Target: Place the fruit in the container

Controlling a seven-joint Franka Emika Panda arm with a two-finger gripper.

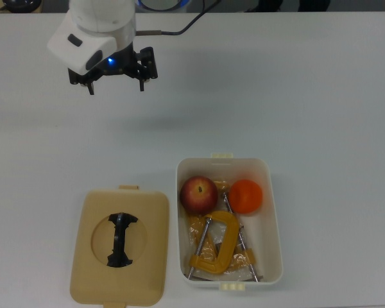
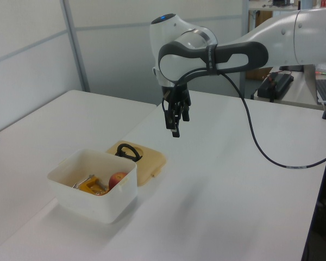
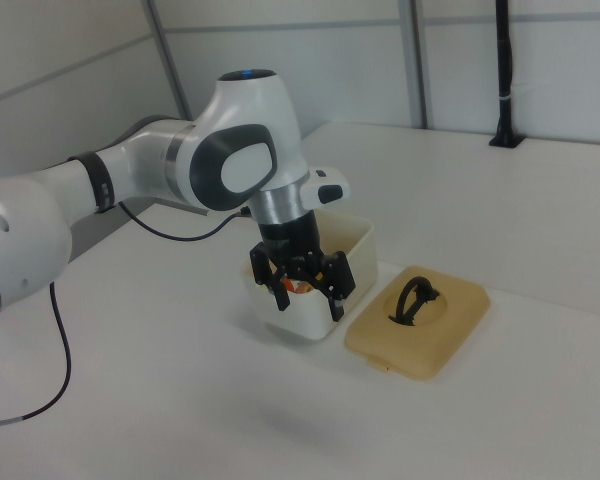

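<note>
Hovering high over the bare tabletop (image 1: 321, 96), the gripper (image 1: 115, 85) hangs empty with its fingers spread apart, well away from the container (image 1: 273, 212). Inside that container, at the end nearer the gripper, the apple (image 1: 199, 194) sits beside the mandarin (image 1: 246, 196), the two a small gap apart. Behind them in the container lies a yellow C-clamp (image 1: 217, 247). Just beside the container, on the top view's left, rests the tan lid (image 1: 96, 256), black handle (image 1: 120, 239) facing up.
</note>
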